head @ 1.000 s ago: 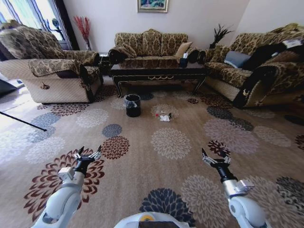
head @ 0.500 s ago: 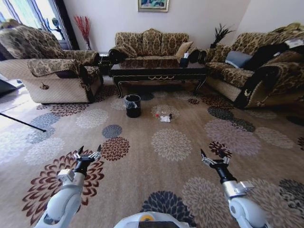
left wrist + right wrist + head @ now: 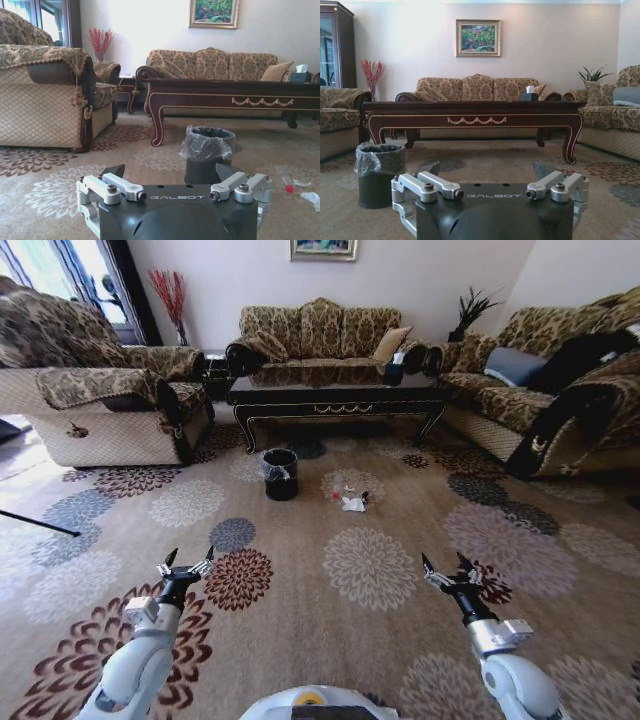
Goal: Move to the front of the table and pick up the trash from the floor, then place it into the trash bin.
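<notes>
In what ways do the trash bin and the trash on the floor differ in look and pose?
The trash bin is one dark upright cylinder with a greyish liner folded over its rim; the trash is several small pale pieces with a spot of red, lying flat. The trash bin stands nearer the table and more toward the robot's left; the trash lies apart from it, toward the right. Both rest on the floor, ahead of the open left gripper and open right gripper.
</notes>
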Controlling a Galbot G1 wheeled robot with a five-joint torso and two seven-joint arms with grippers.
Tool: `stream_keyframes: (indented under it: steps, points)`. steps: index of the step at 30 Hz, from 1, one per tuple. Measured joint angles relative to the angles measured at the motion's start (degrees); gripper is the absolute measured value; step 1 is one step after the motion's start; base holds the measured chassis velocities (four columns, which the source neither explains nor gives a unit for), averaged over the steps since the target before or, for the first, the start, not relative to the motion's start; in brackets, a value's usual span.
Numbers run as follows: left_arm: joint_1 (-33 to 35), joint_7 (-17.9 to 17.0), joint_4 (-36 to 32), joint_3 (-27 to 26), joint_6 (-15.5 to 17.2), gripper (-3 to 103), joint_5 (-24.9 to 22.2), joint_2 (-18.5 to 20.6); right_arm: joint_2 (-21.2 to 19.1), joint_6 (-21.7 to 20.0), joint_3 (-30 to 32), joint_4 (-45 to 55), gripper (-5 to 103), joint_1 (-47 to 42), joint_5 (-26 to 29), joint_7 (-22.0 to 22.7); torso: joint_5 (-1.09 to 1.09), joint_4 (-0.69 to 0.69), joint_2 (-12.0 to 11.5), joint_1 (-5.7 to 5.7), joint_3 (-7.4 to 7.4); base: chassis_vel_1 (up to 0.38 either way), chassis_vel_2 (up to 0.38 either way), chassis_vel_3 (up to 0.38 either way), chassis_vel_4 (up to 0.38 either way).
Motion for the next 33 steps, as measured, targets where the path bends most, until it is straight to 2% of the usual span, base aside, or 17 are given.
stream_keyframes:
  steps: [33]
  points:
    - [0.56,-0.04,-0.17,-0.15,-0.39,100,0.96,-0.32,0.57,-0.36,-0.87,0.34,100,-0.34,-0.65,-0.51,-0.01,0.00,0.00,-0.01,0.09,-0.205,0.206,0.211,-0.208]
